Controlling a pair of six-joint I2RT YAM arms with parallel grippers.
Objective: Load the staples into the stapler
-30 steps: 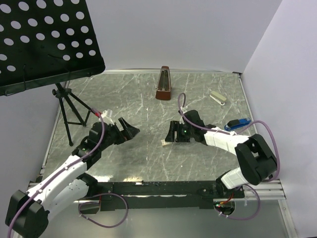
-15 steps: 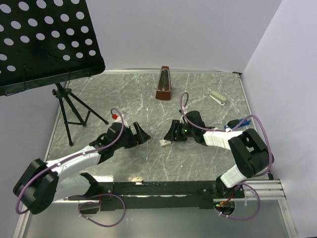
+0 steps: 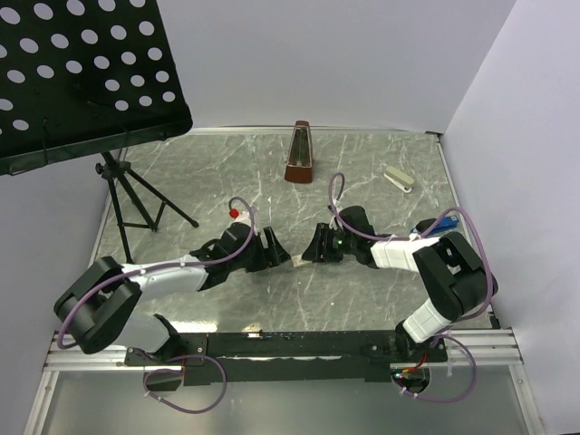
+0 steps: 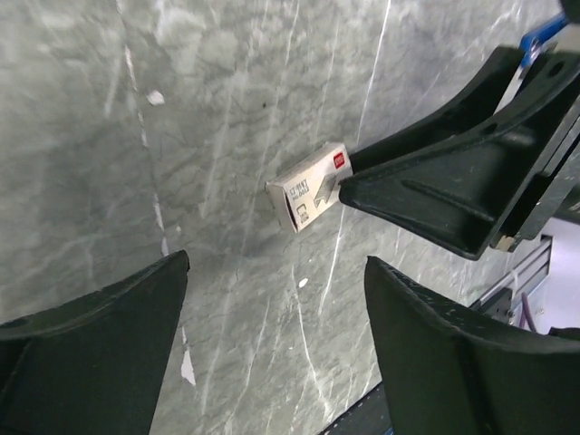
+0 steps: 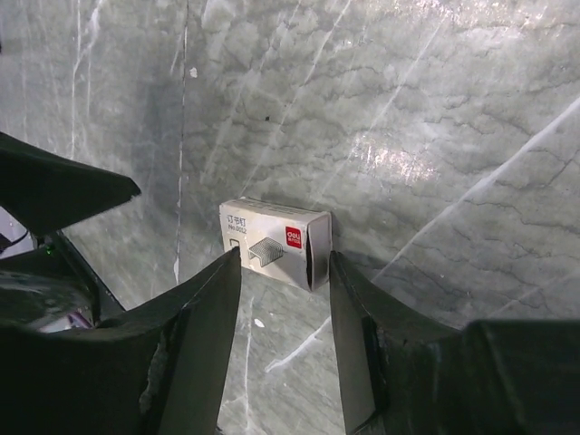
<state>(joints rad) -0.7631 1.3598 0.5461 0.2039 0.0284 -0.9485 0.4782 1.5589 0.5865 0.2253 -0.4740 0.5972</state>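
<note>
The staples box, small and whitish with a red mark, lies flat on the marble table. In the right wrist view my right gripper is open, with its fingertips on either side of the box's near edge. In the left wrist view the box lies ahead of my open, empty left gripper, and the right gripper's fingers touch its far end. In the top view the left gripper and right gripper face each other closely; the box is partly visible between them. A blue stapler lies behind the right arm.
A white stapler lies at the back right. A brown metronome stands at the back centre. A black music stand on a tripod fills the back left. White walls close off the back and right.
My left arm has swung right across the table, bringing its gripper close to the box and the right gripper. The right gripper has shifted slightly. The box now sits between them.
</note>
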